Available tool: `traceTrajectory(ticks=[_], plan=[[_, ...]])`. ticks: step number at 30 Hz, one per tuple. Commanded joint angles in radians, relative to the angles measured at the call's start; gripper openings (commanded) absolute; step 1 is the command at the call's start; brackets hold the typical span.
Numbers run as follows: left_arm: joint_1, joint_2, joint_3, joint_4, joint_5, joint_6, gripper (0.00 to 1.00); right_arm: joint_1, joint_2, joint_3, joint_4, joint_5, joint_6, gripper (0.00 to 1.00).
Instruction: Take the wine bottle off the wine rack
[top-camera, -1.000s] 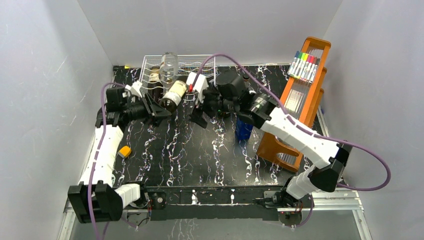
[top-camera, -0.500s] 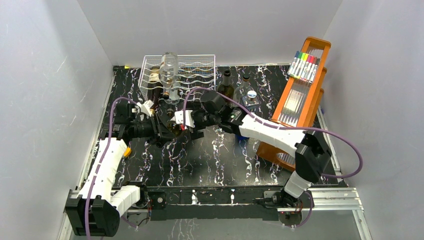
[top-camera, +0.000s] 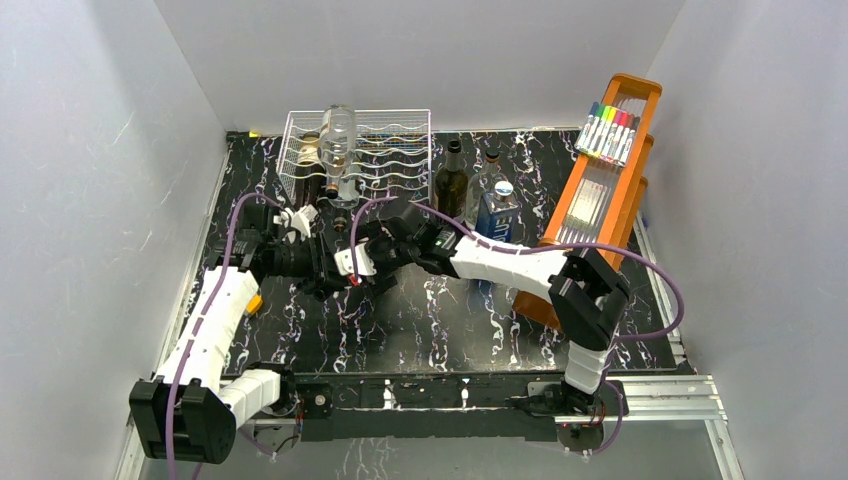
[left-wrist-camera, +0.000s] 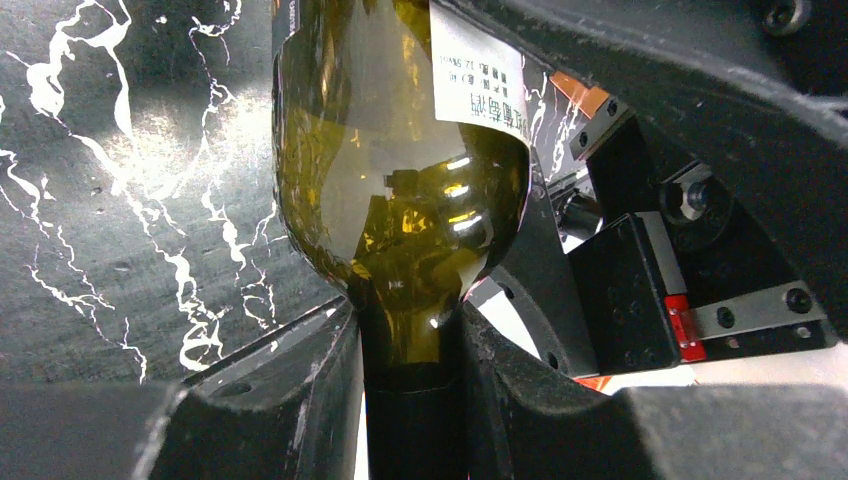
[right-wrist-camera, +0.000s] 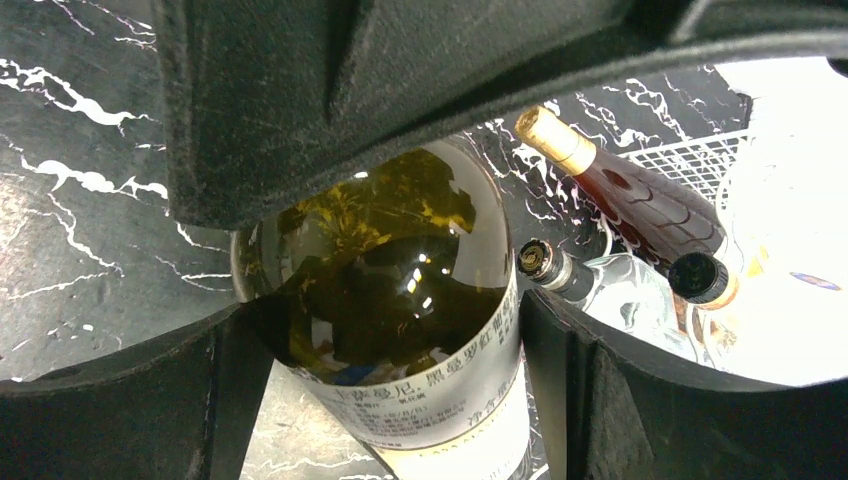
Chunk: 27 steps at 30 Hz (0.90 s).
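Observation:
The wine bottle (left-wrist-camera: 400, 190) is olive-green glass with a white label. It is off the silver wire wine rack (top-camera: 385, 150) and held low over the black marbled table, in front of the rack. My left gripper (left-wrist-camera: 412, 390) is shut on its neck. My right gripper (right-wrist-camera: 390, 400) is open around its labelled body (right-wrist-camera: 400, 320). In the top view both grippers, left (top-camera: 322, 265) and right (top-camera: 365, 262), meet at the table's middle left and mostly hide the bottle.
The rack holds a clear bottle (top-camera: 340, 140) lying down, a brown gold-capped bottle (right-wrist-camera: 625, 190) and another clear bottle (right-wrist-camera: 610, 290). A dark bottle (top-camera: 452, 180), a clear bottle (top-camera: 487, 175) and a blue box (top-camera: 497, 215) stand mid-back. The orange wooden rack (top-camera: 600, 200) stands at the right. A small orange object (top-camera: 252, 301) lies at the left.
My left arm has drawn the wine bottle away from the rack, toward the near side and down over the table. My left gripper kept its hold.

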Motion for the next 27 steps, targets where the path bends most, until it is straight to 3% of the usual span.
traceTrajectory(ticks=[1, 3, 6, 8, 10, 12, 17, 19, 21, 27], plan=[[-0.004, -0.014, 0.085, 0.038, 0.099, 0.037, 0.00, 0.011, -0.022, -0.047, 0.160, 0.024, -0.034, 0.97], [-0.005, -0.010, 0.086, 0.034, 0.102, 0.039, 0.00, 0.011, -0.032, -0.067, 0.191, 0.015, -0.012, 0.91], [-0.004, -0.003, 0.101, 0.031, 0.106, 0.044, 0.22, 0.011, -0.048, -0.105, 0.233, -0.037, 0.031, 0.68], [-0.005, -0.004, 0.129, 0.028, 0.101, 0.056, 0.44, 0.010, -0.084, -0.160, 0.319, -0.051, 0.089, 0.56], [-0.004, -0.015, 0.189, 0.031, 0.054, 0.092, 0.78, 0.007, -0.126, -0.259, 0.497, -0.038, 0.228, 0.43], [-0.004, -0.029, 0.250, 0.037, -0.034, 0.122, 0.91, -0.014, -0.149, -0.332, 0.631, -0.026, 0.403, 0.39], [-0.004, -0.195, 0.142, 0.301, -0.204, 0.074, 0.87, -0.058, -0.190, -0.409, 0.810, 0.176, 0.756, 0.38], [-0.004, -0.205, 0.093, 0.375, -0.230, 0.043, 0.86, -0.075, -0.197, -0.421, 0.835, 0.214, 0.813, 0.36], [-0.004, -0.200, 0.066, 0.385, -0.350, -0.033, 0.92, -0.083, -0.211, -0.437, 0.843, 0.233, 0.831, 0.36], [-0.006, -0.148, -0.023, 0.588, -0.148, -0.123, 0.79, -0.086, -0.218, -0.426, 0.831, 0.241, 0.840, 0.36]])
